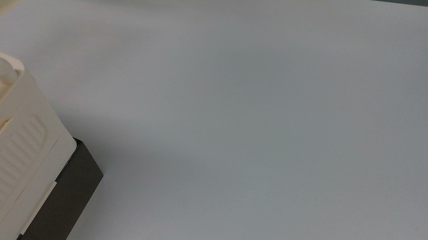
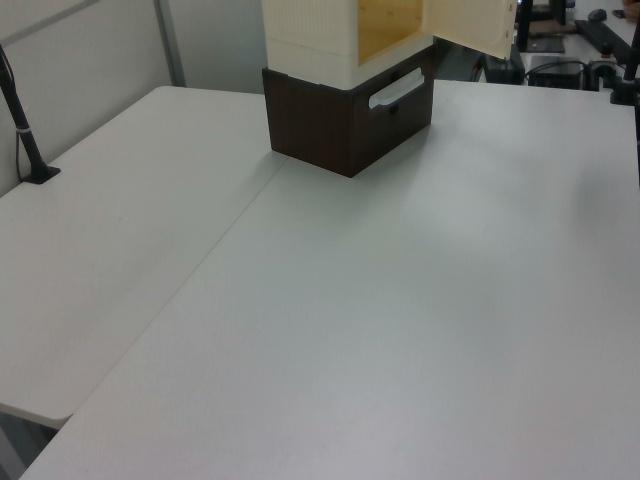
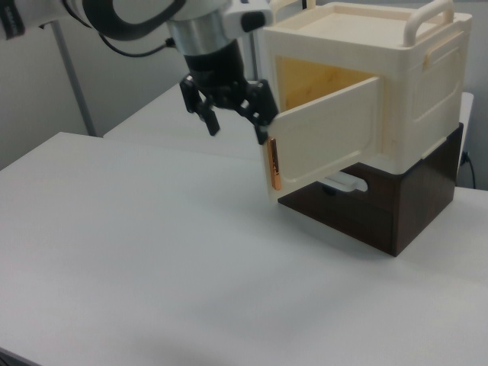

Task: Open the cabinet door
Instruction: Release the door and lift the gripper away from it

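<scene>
the counter (image 3: 152,252) spreads below the jaws. the cabinet (image 3: 396,84) sits on a dark brown box (image 3: 396,206), just beyond them. the cabinet door (image 3: 324,137) hangs partly swung out, its free edge beside the gripper (image 3: 236,114), whose jaws are spread, gripping nothing. pushing at an angle could shove the cabinet off its box.

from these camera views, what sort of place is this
Probably a robotics lab or test bench. A robot arm's gripper hangs by the open cabinet door of a cream cabinet stacked on a dark brown box, on a plain white table with cables and stands beyond its edge.
</scene>
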Controlling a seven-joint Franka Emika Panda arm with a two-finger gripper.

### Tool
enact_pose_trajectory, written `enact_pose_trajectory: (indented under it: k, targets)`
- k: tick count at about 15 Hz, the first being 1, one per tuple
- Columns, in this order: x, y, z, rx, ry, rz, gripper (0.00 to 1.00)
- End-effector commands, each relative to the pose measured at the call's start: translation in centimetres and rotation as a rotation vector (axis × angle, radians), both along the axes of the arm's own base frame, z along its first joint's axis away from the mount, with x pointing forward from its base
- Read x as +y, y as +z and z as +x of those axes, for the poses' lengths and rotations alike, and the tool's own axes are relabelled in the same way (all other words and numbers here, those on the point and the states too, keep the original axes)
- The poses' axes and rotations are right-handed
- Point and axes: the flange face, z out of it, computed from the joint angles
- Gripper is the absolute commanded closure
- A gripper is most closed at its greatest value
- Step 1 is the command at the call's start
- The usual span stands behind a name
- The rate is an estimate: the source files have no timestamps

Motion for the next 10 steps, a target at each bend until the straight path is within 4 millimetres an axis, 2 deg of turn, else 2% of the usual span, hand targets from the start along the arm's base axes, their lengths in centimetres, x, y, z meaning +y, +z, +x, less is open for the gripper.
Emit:
enact_pose_trajectory:
  k: [1, 6, 10]
  targets:
    - [6.6, 0.4, 1.9, 0.009, -0.074, 0.049, 0.0]
    - [14.6, -0.7, 4.2, 0.047, -0.069, 0.079, 0.0]
    - [19.5, -2.5, 5.7, 0.086, -0.033, 0.085, 0.0]
